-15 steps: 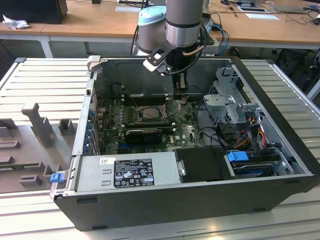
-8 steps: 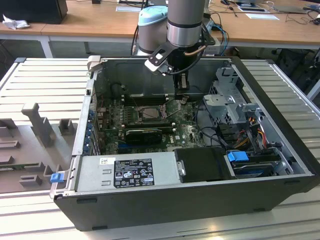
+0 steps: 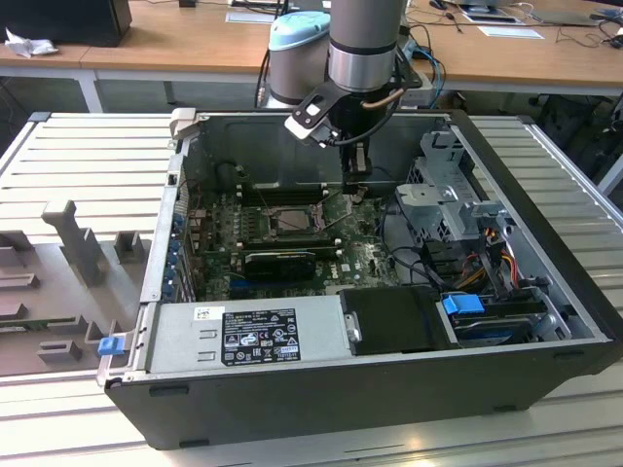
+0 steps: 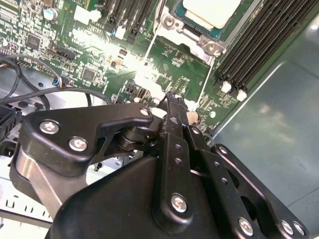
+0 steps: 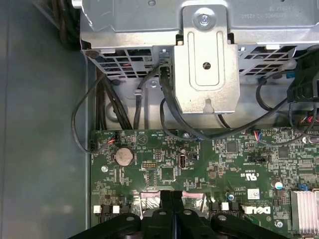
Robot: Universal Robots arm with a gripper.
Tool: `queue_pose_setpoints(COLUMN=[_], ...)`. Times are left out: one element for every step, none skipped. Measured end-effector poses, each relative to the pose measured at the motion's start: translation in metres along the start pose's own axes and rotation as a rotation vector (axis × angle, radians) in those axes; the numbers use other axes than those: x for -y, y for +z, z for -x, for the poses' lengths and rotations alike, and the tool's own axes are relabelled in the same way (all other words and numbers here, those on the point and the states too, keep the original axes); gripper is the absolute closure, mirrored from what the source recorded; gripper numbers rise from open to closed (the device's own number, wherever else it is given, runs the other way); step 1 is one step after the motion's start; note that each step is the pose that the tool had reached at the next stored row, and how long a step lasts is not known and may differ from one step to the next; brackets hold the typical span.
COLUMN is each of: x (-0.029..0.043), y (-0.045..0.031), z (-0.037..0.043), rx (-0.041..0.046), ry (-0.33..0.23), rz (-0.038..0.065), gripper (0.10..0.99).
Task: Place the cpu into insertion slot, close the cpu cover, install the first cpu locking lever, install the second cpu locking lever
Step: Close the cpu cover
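— So, how does the tool [image 4: 172, 99] stand?
— Narrow: in both wrist views its black fingers [image 5: 163, 214] press flat together, and I see nothing between them. They hang over the green motherboard [image 5: 164, 167].
— Where's the cpu?
— Just beyond the tips, in the second wrist view. The cpu [image 4: 212, 11] lies seated, its pale top and teal edge uncovered; the cpu cover [image 4: 192, 34] is not down over it. Two wire levers [image 4: 149, 47] run from the socket frame toward the tips; whether they are hooked I cannot tell. Memory slots [image 4: 259, 40] flank it.
— What does the first wrist view add?
— The other side of the tool: a coin cell [image 5: 124, 157], black cables [image 5: 102, 107], then the metal drive cage [image 5: 207, 64].
— And the exterior view?
— The insertion slot [image 3: 282, 220] near the tool, on the exterior view's left of it, all inside the open computer case [image 3: 389, 409]; a grey power supply [image 3: 243, 336] is farther out, and the slatted bench [image 3: 78, 156] carries it all.
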State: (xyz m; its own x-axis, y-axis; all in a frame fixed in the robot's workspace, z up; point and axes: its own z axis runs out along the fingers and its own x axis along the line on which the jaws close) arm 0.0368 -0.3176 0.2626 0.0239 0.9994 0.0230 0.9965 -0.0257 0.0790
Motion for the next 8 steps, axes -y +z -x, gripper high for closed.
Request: queue_pose_setpoints(x=[-0.0007, -0.0012, -0.0023, -0.0045, -0.0066, -0.0084, -0.0117, -0.0137], y=[0.0001, 0.0004, 0.0007, 0.0014, 0.0018, 0.0022, 0.0030, 0.0038], z=[0.0000, -0.0001, -0.0001, -0.0002, -0.0002, -0.0003, -0.0003, -0.0004], rx=[0.0001, -0.0001, -0.0001, 0.0000, 0.0001, 0.0003, 0.0001, -0.0003], ry=[0.000, 0.000, 0.000, 0.000, 0.000, 0.000, 0.000, 0.000], rz=[0.000, 0.000, 0.000, 0.000, 0.000, 0.000, 0.000, 0.000], gripper=[0.980, 0.980, 0.980, 0.980, 0.980, 0.980, 0.980, 0.980])
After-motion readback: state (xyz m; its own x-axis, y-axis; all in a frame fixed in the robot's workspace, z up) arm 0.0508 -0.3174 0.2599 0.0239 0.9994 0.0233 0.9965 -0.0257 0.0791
